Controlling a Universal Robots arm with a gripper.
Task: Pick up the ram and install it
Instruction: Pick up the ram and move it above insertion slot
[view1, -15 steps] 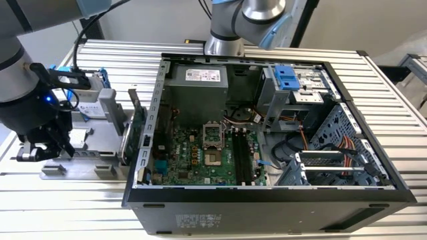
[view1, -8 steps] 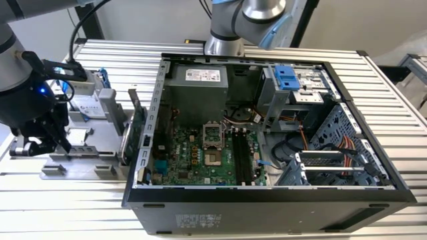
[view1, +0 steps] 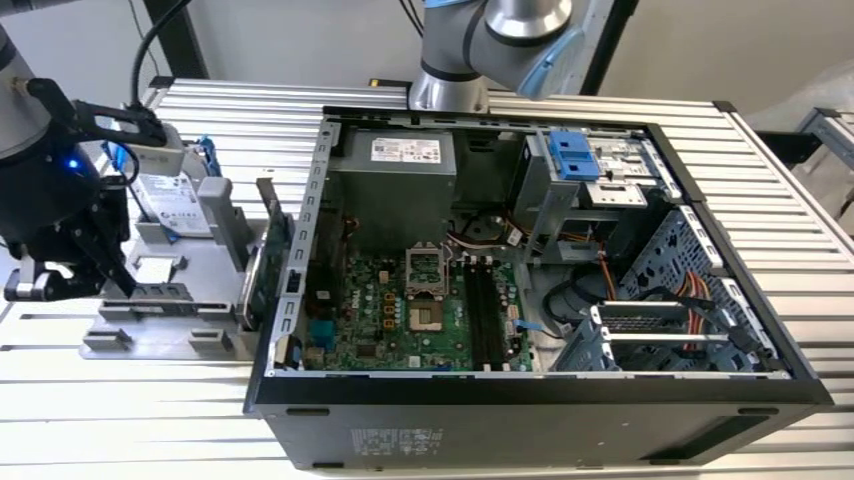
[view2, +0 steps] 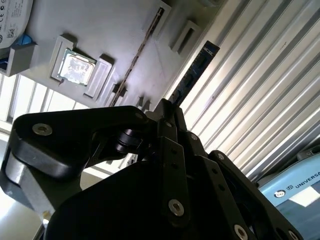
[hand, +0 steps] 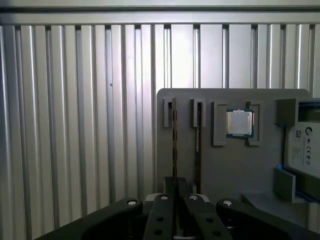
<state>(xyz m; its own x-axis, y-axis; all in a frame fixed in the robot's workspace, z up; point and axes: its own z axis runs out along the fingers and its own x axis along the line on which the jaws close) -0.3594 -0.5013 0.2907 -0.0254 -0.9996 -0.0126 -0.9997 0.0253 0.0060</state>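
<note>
gripper (view2: 169, 107) clamped on one end of the ram (view2: 194, 70) in the second wrist view, the dark bluish stick slanting out past the edge of the grey tray (view2: 100, 25). seen edge-on as a thin line in the first wrist view, beside a second thin strip (hand: 197, 135) standing in a slot, processor chip (hand: 239, 123) farther along. in the exterior view, poised above the tray at the exterior view's left, open computer case (view1: 534, 420) to the right.

The hand (view2: 168, 109) hides one end of the ram (view2: 196, 70).
</note>
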